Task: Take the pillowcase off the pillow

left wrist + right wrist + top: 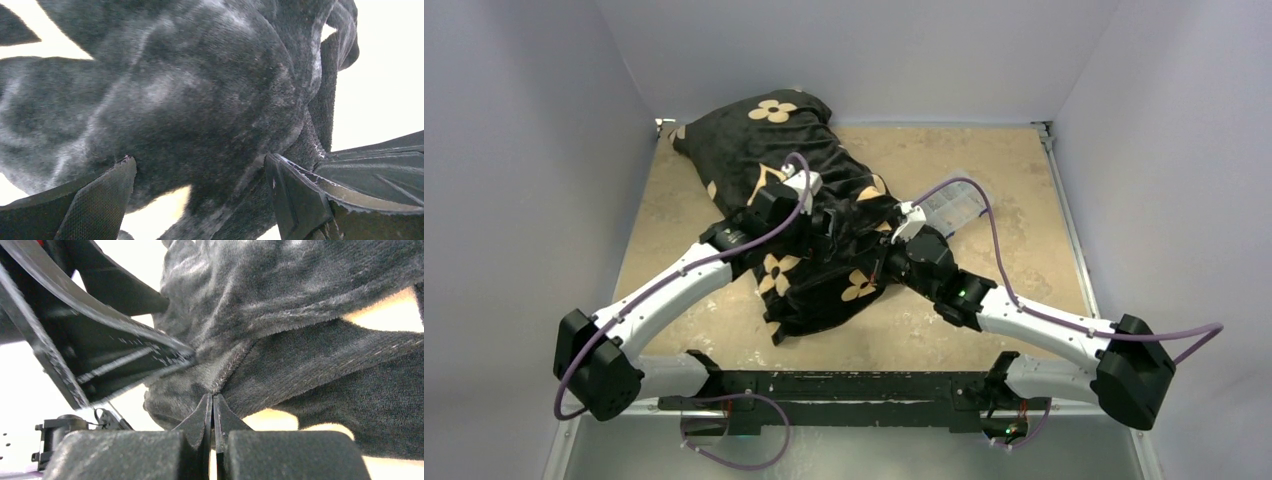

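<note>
Mid-table, right gripper [213, 399] clenched on pillowcase [809, 140] seam, left gripper [199, 161] released, perhaps touching plush, open table [964, 160] rightward.

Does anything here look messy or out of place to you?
Nothing looks broken or spilled. The pillowcase lies crooked across the table, bunched and twisted at its near end, where the right gripper pinches a fold. The left gripper hangs open against it.

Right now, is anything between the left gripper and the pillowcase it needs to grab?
Nothing visible. The left gripper stands open, and the black plush pillowcase fills the space right ahead of its fingers, with no other object in between. The right gripper is shut on a seam of the same fabric.
</note>
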Action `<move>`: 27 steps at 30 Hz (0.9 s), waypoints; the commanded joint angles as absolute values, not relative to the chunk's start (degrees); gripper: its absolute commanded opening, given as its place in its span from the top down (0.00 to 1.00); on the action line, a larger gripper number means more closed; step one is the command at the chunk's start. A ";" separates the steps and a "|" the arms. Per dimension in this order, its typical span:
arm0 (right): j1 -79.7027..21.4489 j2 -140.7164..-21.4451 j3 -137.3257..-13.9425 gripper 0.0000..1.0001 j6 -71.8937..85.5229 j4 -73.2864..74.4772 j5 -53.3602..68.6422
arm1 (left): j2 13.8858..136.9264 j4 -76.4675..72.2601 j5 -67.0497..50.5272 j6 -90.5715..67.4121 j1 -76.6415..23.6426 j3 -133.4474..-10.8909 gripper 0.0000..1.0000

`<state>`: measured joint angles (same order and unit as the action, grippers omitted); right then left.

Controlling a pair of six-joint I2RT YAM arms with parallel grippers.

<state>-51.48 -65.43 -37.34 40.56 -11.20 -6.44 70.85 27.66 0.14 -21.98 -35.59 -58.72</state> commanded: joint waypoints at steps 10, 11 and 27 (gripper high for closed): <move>-52.14 -63.66 -33.78 1.00 42.54 -16.37 -3.81 | 77.27 26.62 19.89 -23.74 -46.45 -62.70 0.07; -52.12 -63.38 -33.48 1.00 42.62 -16.43 -3.78 | 77.67 26.82 22.61 -24.47 -46.61 -62.67 0.08; -52.12 -57.17 -30.24 1.00 44.11 -15.74 -2.16 | 65.75 13.43 53.50 -40.90 -38.06 -46.46 0.39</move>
